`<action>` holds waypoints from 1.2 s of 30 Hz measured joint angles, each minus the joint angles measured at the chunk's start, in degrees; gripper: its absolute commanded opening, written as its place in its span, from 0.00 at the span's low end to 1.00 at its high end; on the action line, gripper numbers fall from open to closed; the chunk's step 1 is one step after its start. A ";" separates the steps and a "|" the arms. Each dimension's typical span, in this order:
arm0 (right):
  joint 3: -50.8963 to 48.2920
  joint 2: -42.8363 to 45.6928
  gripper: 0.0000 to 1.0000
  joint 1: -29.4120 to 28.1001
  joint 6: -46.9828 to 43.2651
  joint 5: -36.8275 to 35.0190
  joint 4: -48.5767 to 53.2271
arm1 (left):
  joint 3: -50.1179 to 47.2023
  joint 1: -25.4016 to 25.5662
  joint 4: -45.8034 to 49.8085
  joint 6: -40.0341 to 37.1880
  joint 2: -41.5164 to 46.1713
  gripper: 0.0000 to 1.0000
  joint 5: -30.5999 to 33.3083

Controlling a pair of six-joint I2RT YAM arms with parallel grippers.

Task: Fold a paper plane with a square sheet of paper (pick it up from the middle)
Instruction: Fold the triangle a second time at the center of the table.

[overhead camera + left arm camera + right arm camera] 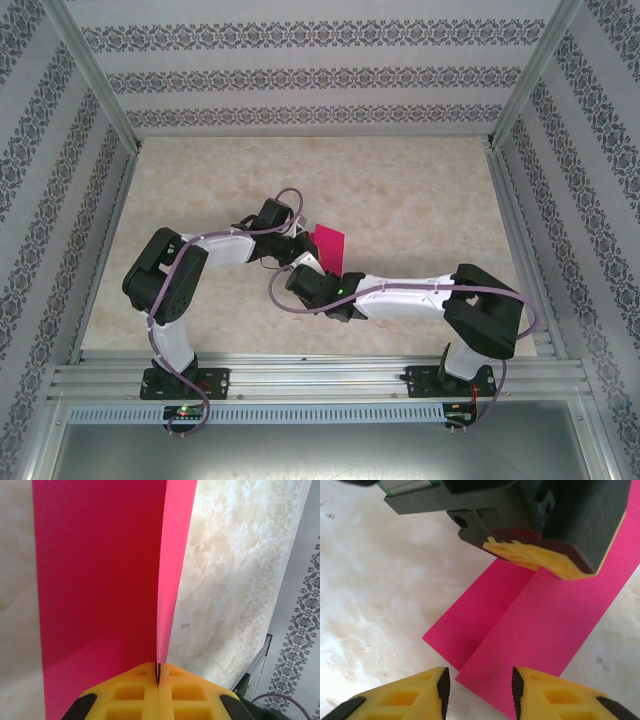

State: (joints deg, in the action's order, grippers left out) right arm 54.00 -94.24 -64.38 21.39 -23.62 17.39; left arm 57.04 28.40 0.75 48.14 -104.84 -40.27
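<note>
The square sheet of paper [331, 245] is magenta-pink and folded along its middle into two flaps, lifted a little above the table. My left gripper [158, 672] is shut on the crease, and both flaps [100, 580] stretch away from its yellow fingertips. In the right wrist view the sheet [535, 625] runs from the left gripper's fingers [540, 560] toward my right gripper [480, 687]. The right gripper stands open, and the near flap's corner lies in the gap between its pads without touching them. The paper plane is not finished yet.
The table [420, 190] has a beige marbled top. Patterned walls and aluminium posts [95, 75] close it in on three sides, and a metal rail [320, 375] runs along the near edge. Both arms meet close together near the middle of the table.
</note>
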 measured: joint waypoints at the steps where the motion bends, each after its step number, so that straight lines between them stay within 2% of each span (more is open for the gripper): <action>1: 0.00 0.00 0.28 0.00 0.07 -0.22 0.00 | 0.00 0.00 0.09 0.00 0.00 0.06 0.00; 8: -1.27 1.79 0.01 0.15 1.22 -0.81 -1.11 | 0.33 0.00 0.63 -0.17 0.00 0.11 0.00; 12: -3.23 4.09 0.00 1.62 1.97 0.46 -2.93 | 0.59 0.00 1.01 -0.48 0.07 0.25 0.13; 14: -4.70 5.22 0.00 2.51 2.47 1.46 -4.20 | 0.59 0.00 1.70 -0.79 0.35 0.43 0.55; 17: -7.13 6.60 0.00 4.22 3.32 4.57 -6.97 | 0.61 0.00 3.96 -1.40 2.10 0.49 3.13; 19: -9.64 7.80 0.00 6.14 4.37 8.92 -10.60 | 0.59 0.00 6.88 -1.60 5.03 0.58 7.50; 20: -10.58 8.26 0.00 7.04 5.09 10.71 -11.96 | 0.59 0.00 8.41 -1.68 6.58 0.59 9.97; 23: -13.42 9.44 0.00 10.40 7.41 17.38 -17.09 | 0.44 0.00 13.35 -1.88 12.37 0.56 18.25; 26: -15.23 9.68 0.00 13.64 10.34 24.85 -22.97 | -2.54 -0.02 14.19 -1.88 17.68 0.47 22.58; 31: -17.51 9.68 0.00 16.61 14.38 32.50 -30.62 | -9.05 0.02 13.57 -1.36 20.63 0.30 22.05; 36: -18.10 9.68 0.00 18.08 16.02 35.47 -32.54 | -11.52 2.10 11.61 -0.52 19.15 0.20 19.04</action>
State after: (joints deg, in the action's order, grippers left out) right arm 35.90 -84.55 -46.30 37.41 11.86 -15.16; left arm 45.52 30.50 12.36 47.62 -85.69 -21.23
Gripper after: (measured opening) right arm 0.054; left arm 0.214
